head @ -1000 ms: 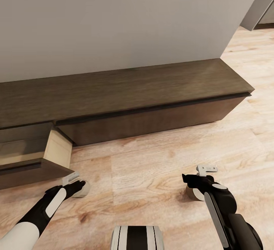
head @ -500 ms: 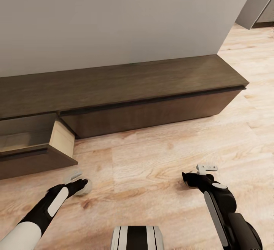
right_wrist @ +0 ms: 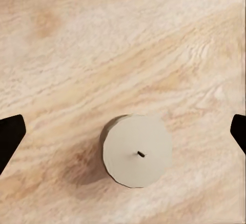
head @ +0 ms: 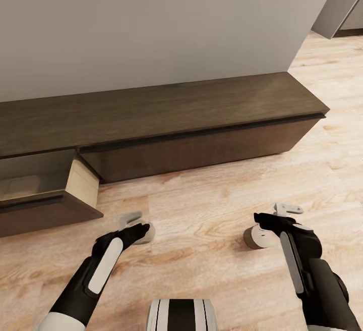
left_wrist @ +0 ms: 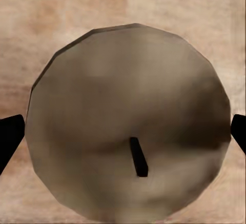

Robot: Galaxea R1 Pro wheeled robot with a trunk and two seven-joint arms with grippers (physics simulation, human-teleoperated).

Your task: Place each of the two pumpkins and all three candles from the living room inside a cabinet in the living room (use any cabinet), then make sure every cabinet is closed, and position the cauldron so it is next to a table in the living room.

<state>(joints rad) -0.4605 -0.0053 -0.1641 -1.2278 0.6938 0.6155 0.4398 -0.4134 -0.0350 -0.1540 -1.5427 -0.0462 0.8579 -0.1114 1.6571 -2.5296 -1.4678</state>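
My left gripper (head: 137, 224) hangs low over the wood floor, shut on a dull tan candle (head: 147, 235). In the left wrist view that candle (left_wrist: 128, 121) spans the whole gap between the black fingertips (left_wrist: 10, 137). A second candle (head: 256, 237) stands on the floor. My right gripper (head: 276, 214) hovers open just above and beside it. The right wrist view shows this candle (right_wrist: 137, 150) between the wide-apart fingertips (right_wrist: 10, 137), untouched. The long dark-brown cabinet (head: 151, 114) runs along the wall, and its left drawer (head: 83, 184) is pulled out, with a pale side.
A grey wall stands behind the cabinet. At the top right a wall corner (head: 338, 8) gives onto more wood floor. Open floor lies between my arms and the cabinet. My base (head: 181, 315) shows at the lower edge.
The left gripper carried its candle to the right and toward the cabinet. The right gripper shifted right and away, uncovering the candle on the floor. The camera shifted slightly earlier.
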